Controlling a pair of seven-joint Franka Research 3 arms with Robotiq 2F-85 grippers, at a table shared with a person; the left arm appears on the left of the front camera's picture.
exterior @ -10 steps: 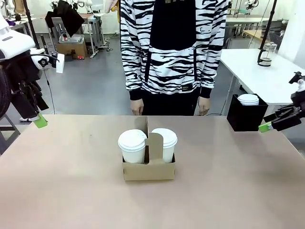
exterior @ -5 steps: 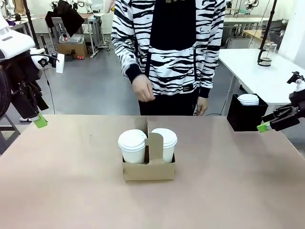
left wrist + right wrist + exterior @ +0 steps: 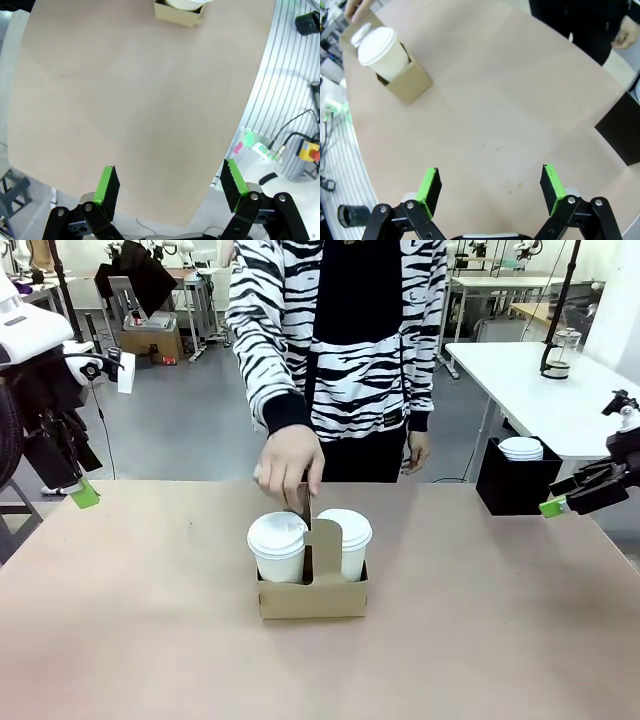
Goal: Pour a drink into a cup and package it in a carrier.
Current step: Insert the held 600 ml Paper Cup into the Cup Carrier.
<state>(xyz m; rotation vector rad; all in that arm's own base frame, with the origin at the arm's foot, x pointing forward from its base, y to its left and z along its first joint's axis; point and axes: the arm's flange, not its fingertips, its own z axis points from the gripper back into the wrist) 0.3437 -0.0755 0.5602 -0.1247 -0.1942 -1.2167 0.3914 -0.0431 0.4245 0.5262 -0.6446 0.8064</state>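
**Person takes carrier handle; both arms parked wide**

Left gripper (image 3: 82,492) sits off the table's left edge, jaws spread wide and empty (wrist view: pads (image 3: 106,185) apart over bare table (image 3: 125,115)). It is well apart from the load, so no hazard there.

Centre: carrier (image 3: 312,590) stands on the table with two lidded cups, left cup (image 3: 277,546) and right cup (image 3: 346,541), each seated in a hole. The person's hand (image 3: 289,465) pinches the top of the handle. Judged risks: a one-handed lift could tilt the box and slop drink under the lids, and a loose lid would leak; lid seating can't be confirmed.

Right gripper (image 3: 553,506) hovers near the black box (image 3: 515,485), jaws wide, holding nothing.

Versus earlier frames: the hand hung at the person's side, then rose, and has now reached the handle. The right gripper stayed still; carrier and cups are unmoved.
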